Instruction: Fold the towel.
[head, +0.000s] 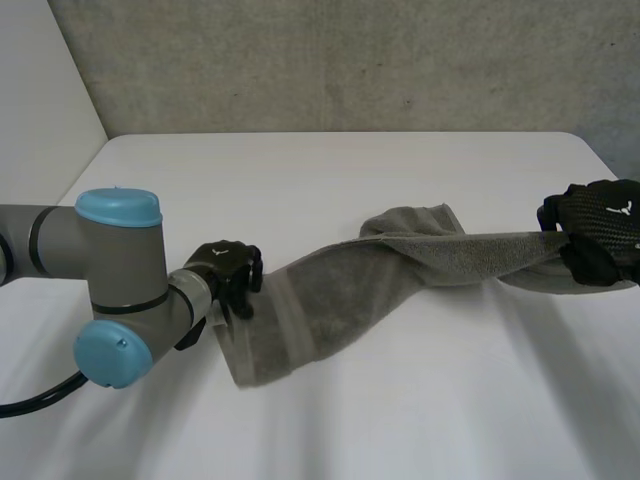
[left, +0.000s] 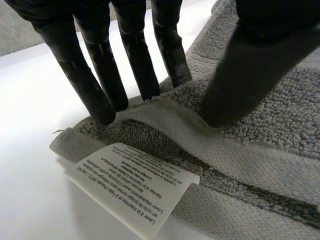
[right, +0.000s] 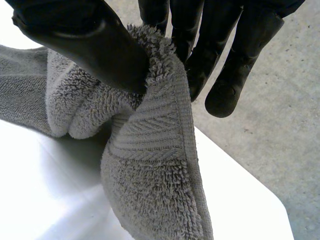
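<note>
A grey towel (head: 330, 300) stretches across the white table (head: 300, 170), twisted along its length. My left hand (head: 228, 272) is at its left end, near a corner. There the straight fingers (left: 95, 85) and the thumb (left: 240, 80) pinch a ridge of towel (left: 260, 150) next to the pale border band. A white care label (left: 135, 185) sticks out beside the fingertips. My right hand (head: 600, 228) holds the right end lifted off the table. Its thumb (right: 85, 40) presses the towel's edge (right: 150, 190) against the fingers (right: 235, 70).
My left arm (head: 110, 290) lies low across the table's left side. The table's right edge (right: 240, 175) lies to the right of my right hand. A grey wall (head: 340, 60) stands behind the table.
</note>
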